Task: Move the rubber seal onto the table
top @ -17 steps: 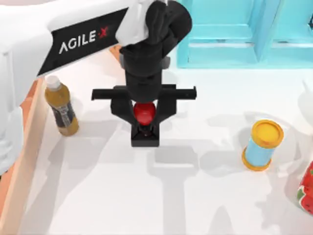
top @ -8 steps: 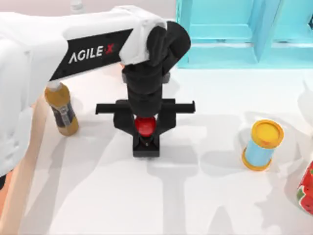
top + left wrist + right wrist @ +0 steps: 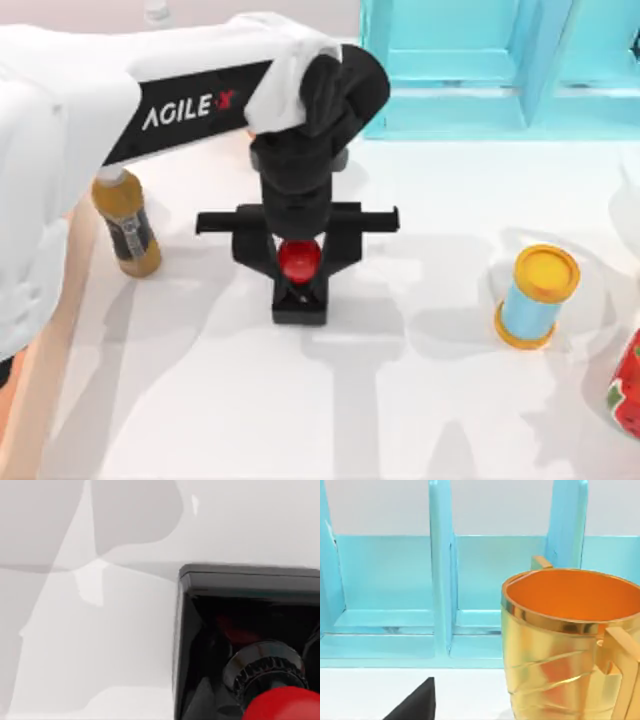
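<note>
- The table (image 3: 200, 400) is big, flat and white, and everything else stands on it or beside it.
- The light-blue shelf unit (image 3: 500, 70) stands along the far edge of the table, toward the right. The right wrist view looks into its open compartments (image 3: 385, 580).
- The left arm (image 3: 150, 100) is white with a black AgileX band, and it reaches in from the left side over the middle of the table.
- A tan wooden tray (image 3: 40, 350) lies along the left edge of the table.
- The left gripper (image 3: 300, 262) points straight down over the middle of the table. Its 2 fingers are clenched on the red knob of the rubber seal (image 3: 300, 285).
- A gold mug (image 3: 570, 645) stands in front of the shelf unit in the right wrist view.
- A bottle (image 3: 125, 220) with a yellow-brown drink stands upright to the left of the gripper, well apart from it.
- A light-blue can with a yellow lid (image 3: 540, 295) stands upright on the right side of the table.
- A red strawberry-patterned container (image 3: 628, 390) pokes in at the right edge.
- The rubber seal is in the middle of the table, with its black square base (image 3: 240, 605) down low against the white top. I cannot tell if the base is touching the table.
</note>
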